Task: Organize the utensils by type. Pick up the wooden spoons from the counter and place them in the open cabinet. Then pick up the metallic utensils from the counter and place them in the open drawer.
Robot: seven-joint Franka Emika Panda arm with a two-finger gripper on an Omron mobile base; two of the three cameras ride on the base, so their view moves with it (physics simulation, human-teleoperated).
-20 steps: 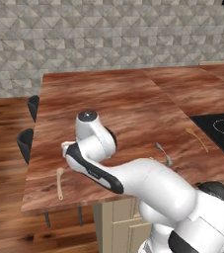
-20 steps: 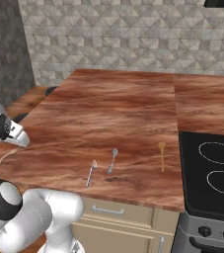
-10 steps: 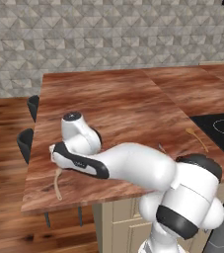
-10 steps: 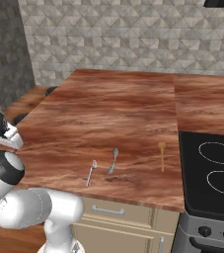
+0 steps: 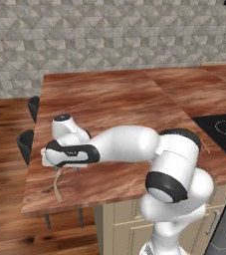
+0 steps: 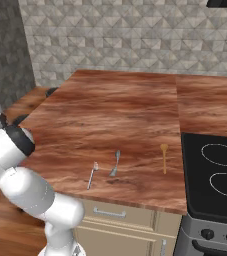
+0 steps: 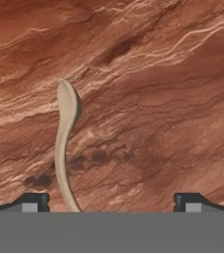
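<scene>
A pale wooden spoon (image 7: 64,143) lies on the reddish-brown counter (image 7: 158,99), its bowl away from me and its curved handle running down between my fingertips (image 7: 34,201). My gripper (image 7: 111,202) hangs open just above it, touching nothing. From the left base camera, my hand (image 5: 64,153) hovers over this wooden spoon (image 5: 56,187) near the counter's (image 5: 109,99) front left corner. Another wooden spoon (image 6: 164,157) lies near the stovetop. A silver spoon (image 6: 115,163) and a silver fork (image 6: 91,175) lie by the front edge. The open cabinet and open drawer are out of view.
A black stovetop (image 6: 215,175) sits at the counter's right end. Two dark stools (image 5: 26,144) stand on the floor beyond the counter's left edge, close to my hand. A grey tiled wall (image 5: 109,35) runs along the back.
The arm has swung further left and down over the wooden spoon at the counter's front left corner. The jaws have stayed open; the pale wooden spoon and the silver spoon have shifted slightly.
</scene>
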